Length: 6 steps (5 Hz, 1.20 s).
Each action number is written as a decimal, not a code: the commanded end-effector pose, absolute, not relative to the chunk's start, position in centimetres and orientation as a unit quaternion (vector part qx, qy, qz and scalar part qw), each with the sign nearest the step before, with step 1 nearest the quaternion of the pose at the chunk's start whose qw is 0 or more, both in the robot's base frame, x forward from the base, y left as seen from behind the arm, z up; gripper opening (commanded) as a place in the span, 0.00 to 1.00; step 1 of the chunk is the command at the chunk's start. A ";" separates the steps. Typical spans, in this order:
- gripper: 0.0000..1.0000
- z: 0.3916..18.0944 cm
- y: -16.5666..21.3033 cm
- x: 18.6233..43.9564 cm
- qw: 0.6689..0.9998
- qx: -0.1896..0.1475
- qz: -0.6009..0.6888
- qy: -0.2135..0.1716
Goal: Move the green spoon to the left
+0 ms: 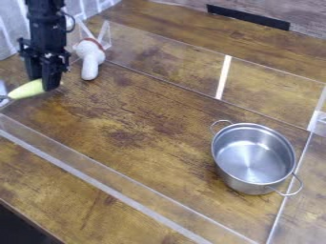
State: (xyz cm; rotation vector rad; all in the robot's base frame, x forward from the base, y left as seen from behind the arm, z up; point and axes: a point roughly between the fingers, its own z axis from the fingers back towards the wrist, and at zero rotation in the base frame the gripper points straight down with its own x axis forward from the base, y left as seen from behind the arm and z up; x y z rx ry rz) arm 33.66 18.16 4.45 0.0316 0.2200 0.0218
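Wooden counter [152, 124]: brown planks with visible grain, a pale strip across them.
Steel pot [253, 157]: round, shiny, two thin loop handles, at your right.
Black tool [51, 80]: partly closed at the far left, gripping the green spoon's handle.
White object [90, 59]: smooth, rounded plastic, just beside the tool.
Green spoon [27, 91]: thick yellow-green handle, its silver bowl at the left edge, partly cut off from your view.

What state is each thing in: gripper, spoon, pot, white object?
Gripper: closed on the spoon's handle.
Green spoon: held, handle slanting, at the table's left side in the picture.
Steel pot: upright, uncovered, nothing visible inside.
White object: on the table, not held.
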 end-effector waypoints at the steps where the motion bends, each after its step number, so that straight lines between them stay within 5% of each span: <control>1: 0.00 9.6 17.8 33.0 0.998 0.031 0.035 0.046; 2: 0.00 10.6 17.6 32.9 0.998 0.022 0.050 0.040; 6: 0.00 10.3 16.3 31.6 0.996 -0.003 0.075 0.049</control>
